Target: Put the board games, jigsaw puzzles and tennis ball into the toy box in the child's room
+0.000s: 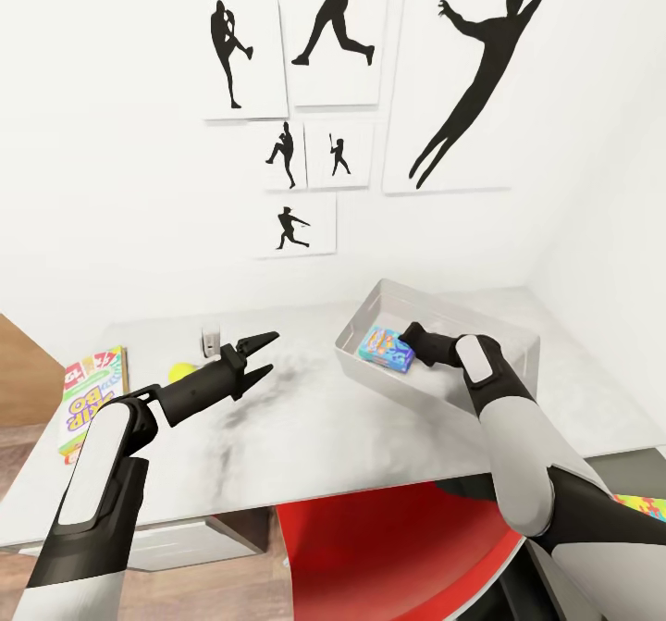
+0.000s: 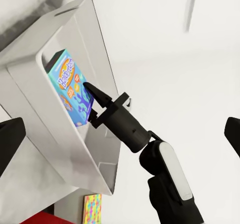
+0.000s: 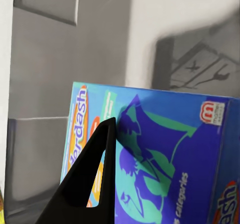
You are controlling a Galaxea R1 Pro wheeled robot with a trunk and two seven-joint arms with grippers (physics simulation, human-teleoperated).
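The light grey toy box (image 1: 481,320) stands at the table's back right. Inside it is a blue and teal board game (image 1: 388,348), with my right gripper (image 1: 413,336) shut on its near end. The left wrist view shows the same game box (image 2: 70,89) held between the right gripper's fingers (image 2: 97,92) within the toy box's walls (image 2: 65,29). One black finger (image 3: 95,174) lies across the game box's face (image 3: 165,154). My left gripper (image 1: 271,353) hovers open over the middle of the table. The tennis ball (image 1: 183,373) and the SKIP BO board game (image 1: 88,399) lie at the table's left.
A jigsaw puzzle sheet (image 1: 643,508) shows at the lower right, and again below the toy box as a puzzle sheet (image 2: 92,208). A red chair (image 1: 398,556) sits under the table's front edge. Silhouette pictures (image 1: 462,75) hang on the white wall.
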